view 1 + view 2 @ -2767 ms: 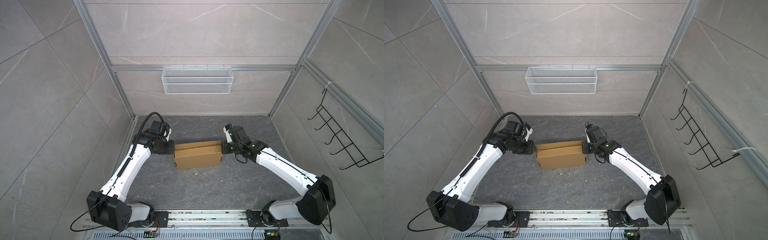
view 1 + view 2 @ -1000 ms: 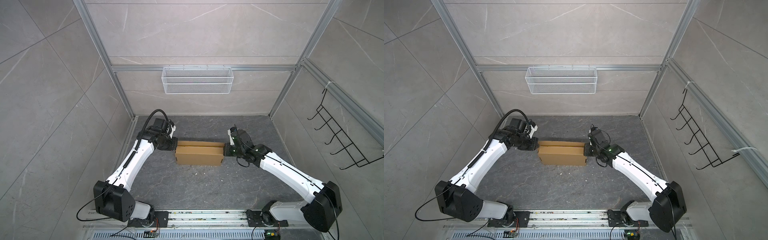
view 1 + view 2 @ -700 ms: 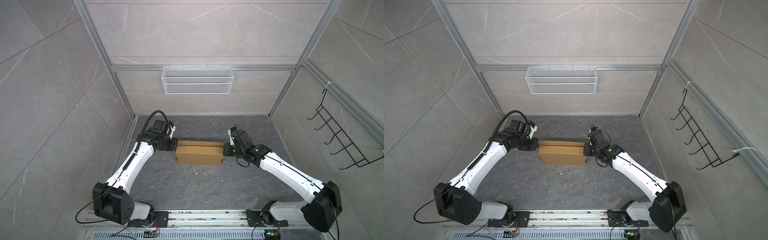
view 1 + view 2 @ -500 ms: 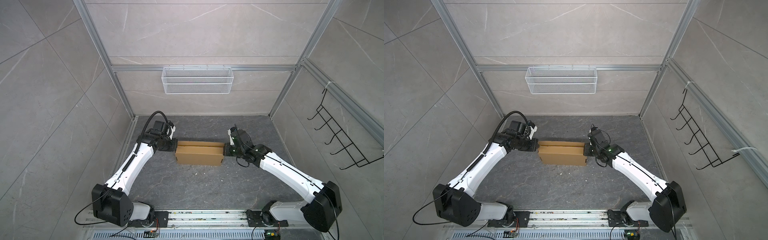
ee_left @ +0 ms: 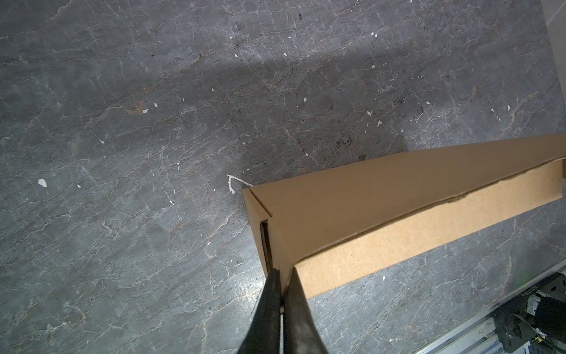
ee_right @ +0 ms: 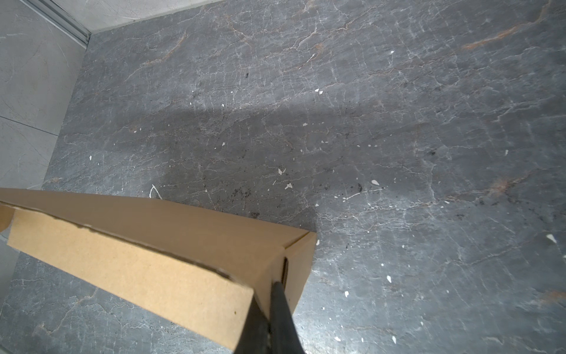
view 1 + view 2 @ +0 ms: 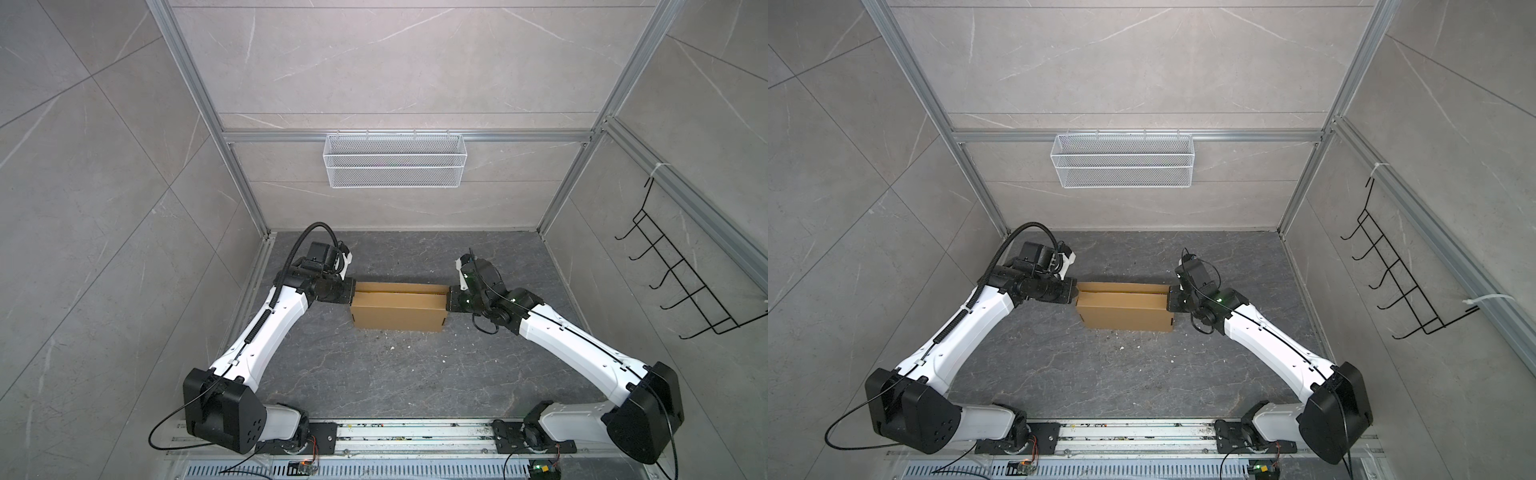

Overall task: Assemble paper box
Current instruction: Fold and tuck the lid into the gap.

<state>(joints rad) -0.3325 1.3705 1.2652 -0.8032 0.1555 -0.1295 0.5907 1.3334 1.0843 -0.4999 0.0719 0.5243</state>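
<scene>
The paper box (image 7: 398, 316) lies lengthwise between the two arms, over the middle of the dark stone floor (image 7: 374, 374), its lid folded down. The left gripper (image 5: 283, 274) is closed to a sliver, its fingers pinching a cardboard edge at the box's near corner. The right gripper (image 6: 267, 294) is likewise clamped on the wall at the opposite end, beside a narrow slot. Whether the box rests on the floor or hangs just above it, I cannot tell.
</scene>
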